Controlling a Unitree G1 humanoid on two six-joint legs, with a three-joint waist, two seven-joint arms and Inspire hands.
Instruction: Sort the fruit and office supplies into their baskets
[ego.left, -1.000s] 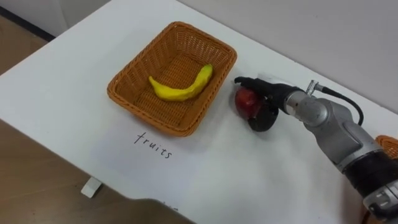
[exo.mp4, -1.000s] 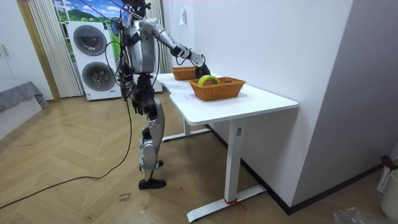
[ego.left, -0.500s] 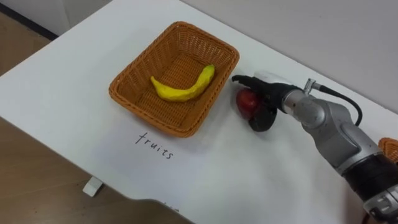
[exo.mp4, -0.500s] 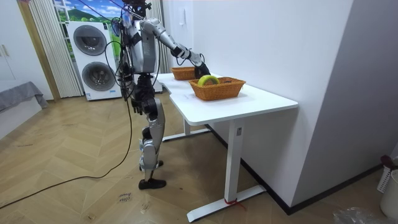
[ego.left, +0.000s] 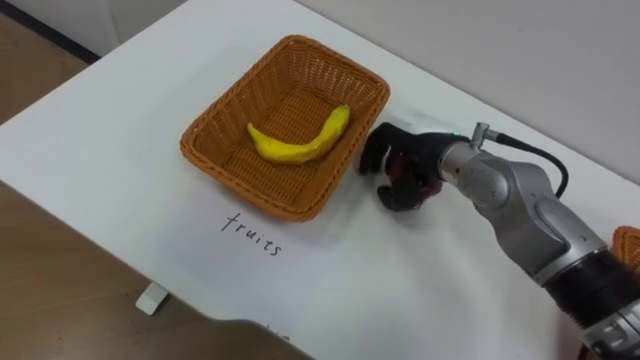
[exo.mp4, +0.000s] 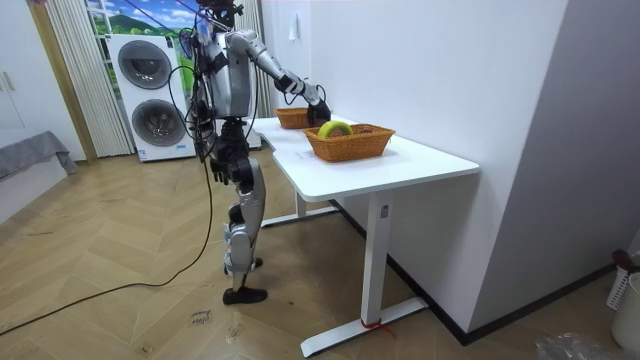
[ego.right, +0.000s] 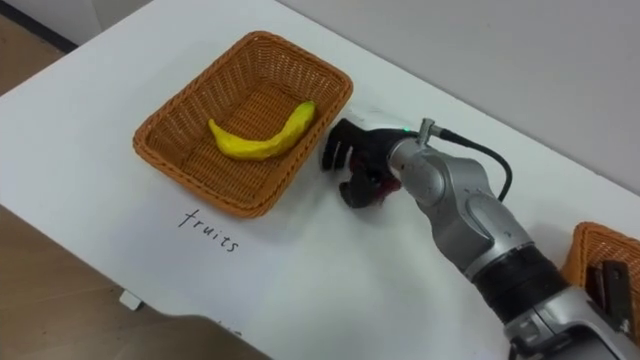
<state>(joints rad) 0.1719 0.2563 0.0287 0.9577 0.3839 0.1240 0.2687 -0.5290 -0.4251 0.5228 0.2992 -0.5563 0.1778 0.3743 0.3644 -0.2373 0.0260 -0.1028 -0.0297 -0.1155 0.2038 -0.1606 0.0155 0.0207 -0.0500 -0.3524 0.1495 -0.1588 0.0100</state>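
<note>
Right hand (ego.left: 398, 172): we see it low on the white surface (ego.left: 120, 130), just beside the fruit basket's right side.
Fingers (ego.left: 372, 160): they are only partly closed over a red apple (ego.left: 412, 183) and cover most of it. Just a bit of red peeks out.
Red apple: it is under the right hand, down at the surface and outside the basket. We cannot tell if it is touching the surface or lifted a little.
Fruit basket (ego.left: 262, 200): it is brown and woven, with the word "fruits" (ego.left: 249, 234) written on the surface in front of it.
Banana (ego.left: 298, 142): it lies inside the fruit basket, near the side where the hand is.
Second basket (ego.right: 590, 250): it sits well apart, at the far right edge. A dark thing (ego.right: 603, 282) lies in it, but we cannot tell what it is.
Done so far: we think the banana is sorted, as it is in its right place.
Left to do: the apple needs to go up over the rim and into the fruit basket. We think the task is close to its end.
Robot: in the room view it stands at the side of the surface with one arm stretched out over it.
</note>
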